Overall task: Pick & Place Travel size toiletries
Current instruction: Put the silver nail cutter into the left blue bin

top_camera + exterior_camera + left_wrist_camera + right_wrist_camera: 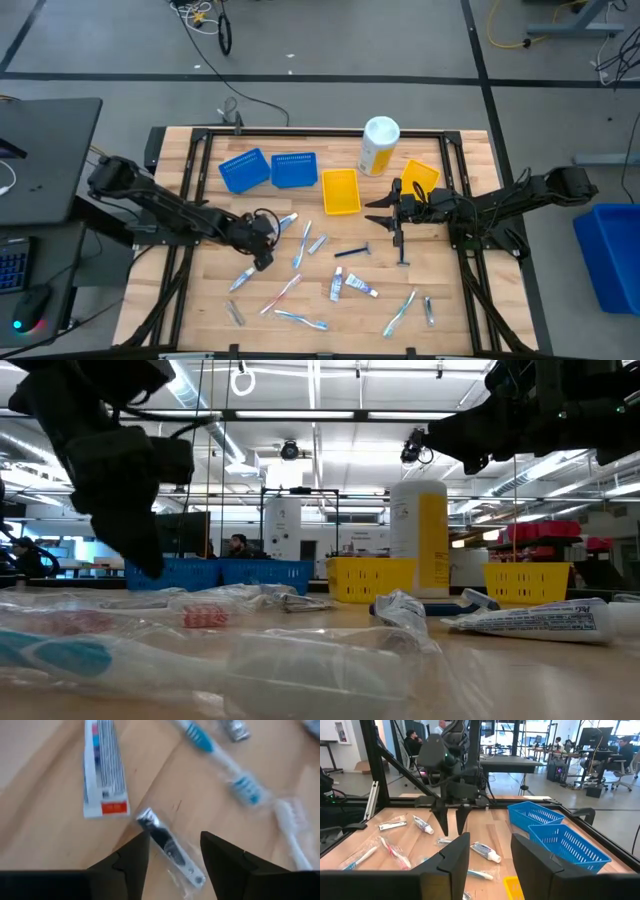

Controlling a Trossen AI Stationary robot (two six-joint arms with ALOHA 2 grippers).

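Observation:
Travel size toiletries lie loose on the wooden table (180, 290): white tubes (355, 286), toothbrushes (300, 320) and a dark razor (352, 251). My left gripper (262, 250) points steeply down at centre left, open. In the left wrist view its fingers (131, 857) stand on either side of a small silver-and-black item in a clear wrapper (167, 847), which lies flat on the wood. A white tube (102, 770) and a blue toothbrush (220, 760) lie just beyond it. My right gripper (385, 215) hangs level above the table at centre right, open (487, 850), with nothing between its fingers.
Two blue trays (245, 170) (294, 170) and two yellow trays (340, 190) (420, 178) stand along the far side. A tall yellow bottle with a white cap (379, 146) stands behind them. A black frame edges the table, and bare wood lies at the near left corner.

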